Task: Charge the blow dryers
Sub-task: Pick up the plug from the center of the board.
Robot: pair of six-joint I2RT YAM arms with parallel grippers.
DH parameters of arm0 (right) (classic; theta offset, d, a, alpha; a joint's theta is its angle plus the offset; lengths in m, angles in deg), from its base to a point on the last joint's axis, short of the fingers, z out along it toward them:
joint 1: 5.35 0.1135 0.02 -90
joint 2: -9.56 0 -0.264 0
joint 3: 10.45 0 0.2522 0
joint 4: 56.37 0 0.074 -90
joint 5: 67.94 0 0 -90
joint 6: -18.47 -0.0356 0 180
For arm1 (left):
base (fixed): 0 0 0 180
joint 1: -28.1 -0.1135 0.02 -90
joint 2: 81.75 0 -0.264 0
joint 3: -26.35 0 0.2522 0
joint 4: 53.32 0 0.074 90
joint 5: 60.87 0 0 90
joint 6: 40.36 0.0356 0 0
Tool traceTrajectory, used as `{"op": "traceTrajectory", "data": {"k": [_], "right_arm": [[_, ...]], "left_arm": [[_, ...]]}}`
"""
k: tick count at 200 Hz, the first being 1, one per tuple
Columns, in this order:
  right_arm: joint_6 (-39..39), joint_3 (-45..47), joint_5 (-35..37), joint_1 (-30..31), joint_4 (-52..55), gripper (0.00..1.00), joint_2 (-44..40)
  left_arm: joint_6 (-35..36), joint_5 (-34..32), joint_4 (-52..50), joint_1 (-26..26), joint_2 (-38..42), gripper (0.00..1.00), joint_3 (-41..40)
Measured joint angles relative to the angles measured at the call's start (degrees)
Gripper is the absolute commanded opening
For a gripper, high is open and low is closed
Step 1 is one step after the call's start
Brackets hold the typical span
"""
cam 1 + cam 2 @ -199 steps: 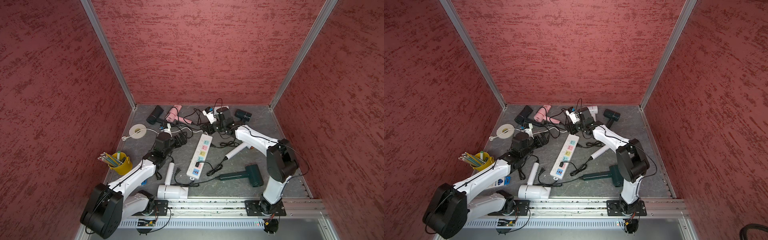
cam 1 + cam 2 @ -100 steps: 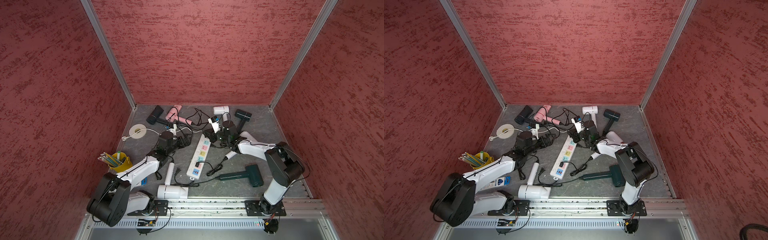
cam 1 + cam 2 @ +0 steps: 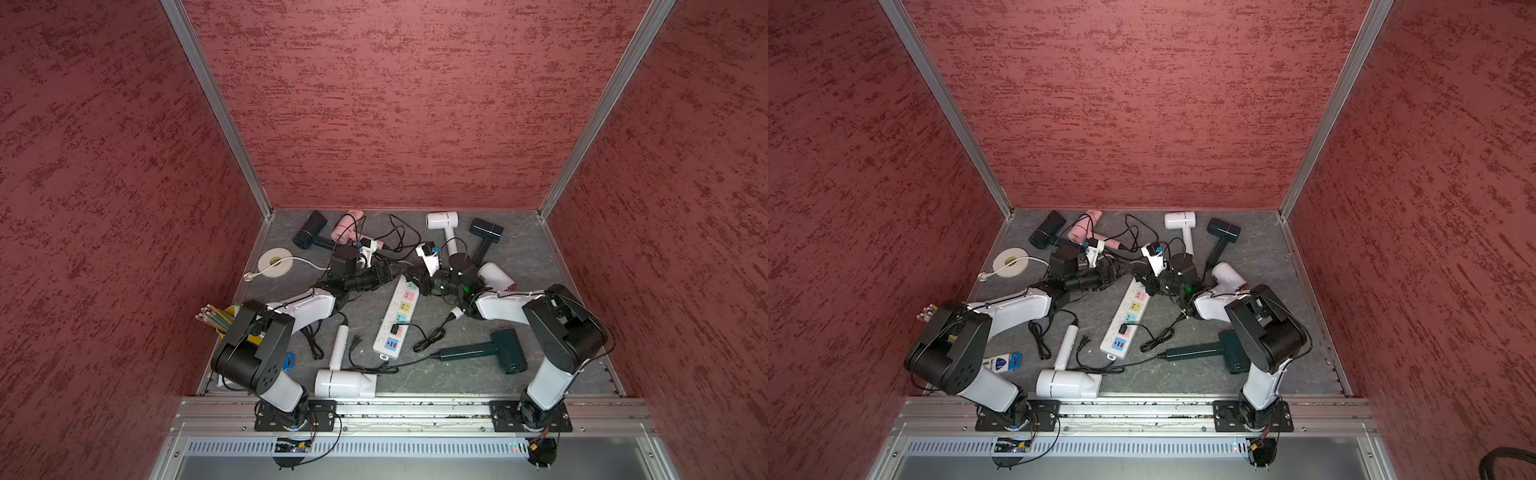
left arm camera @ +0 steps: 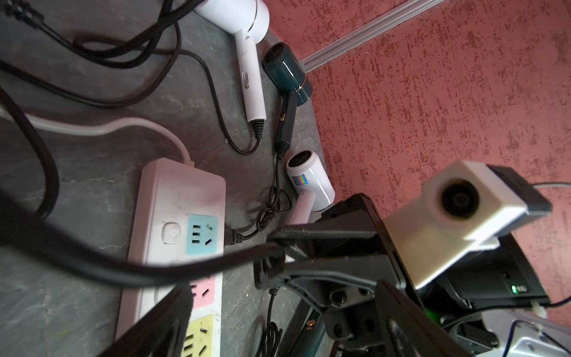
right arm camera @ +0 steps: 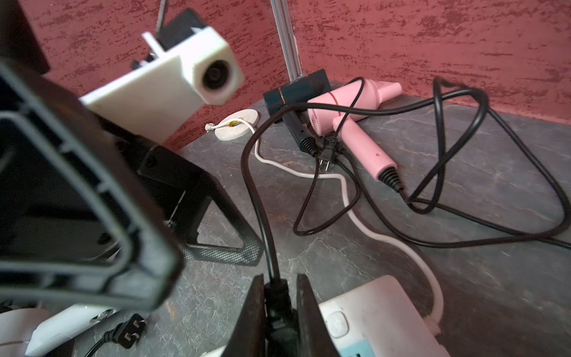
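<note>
**Blow dryers, seven: positions against the two hands**

Right hand (image 5: 279, 287): jaws narrow, clamped on a black plug (image 5: 276, 309). It holds the plug just beside the far end of the strip (image 3: 395, 320), next to the blue socket and not seated. Which dryer owns this plug cannot be told.

Left hand (image 3: 390, 272): jaws wide and holding nothing. It faces the right hand across the strip's far end.

All dryers lie on their sides on the counter (image 3: 540, 374):
- Black dryer (image 3: 309, 232): far-left corner, beyond the left hand. Stubby dark barrel.
- Pink dryer (image 3: 347, 224): far edge, just beside the black one. Tapered nozzle, ribbed black cord sleeve.
- Far white dryer (image 3: 442, 220): far edge, beyond the right hand, handle pointing toward it.
- Navy dryer (image 3: 486, 232): far edge, just right of the far white one. Glossy, with a thin copper ring.
- Mid white dryer (image 3: 494, 276): just right of the right hand, partly under that arm. Shiny sticker on the barrel.
- Green dryer (image 3: 505, 351): near-right, well apart from both hands.
- Near white dryer (image 3: 345, 382): near edge, handle pointing toward the far edge.

Black cords (image 3: 399, 237) lie tangled between the far edge and the hands.
</note>
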Motion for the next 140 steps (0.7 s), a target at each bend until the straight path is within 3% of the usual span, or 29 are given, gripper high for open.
{"op": "traceTrajectory", "data": {"k": [34, 97, 140], "right_arm": [[1.68, 0.24, -0.39, 1.44, 0.09, 0.00, 0.00], [4.07, 0.22, -0.68, 2.21, 0.26, 0.00, -0.24], [6.45, -2.82, -0.15, 2.34, 7.45, 0.39, -0.92]], "left_arm": [[-2.45, 2.51, 1.90, -0.61, -1.68, 0.57, -0.02], [-4.09, 3.32, 3.93, -1.49, -1.79, 0.00, -0.24], [-2.97, 2.86, 3.72, -1.55, -1.77, 0.00, -0.28]]}}
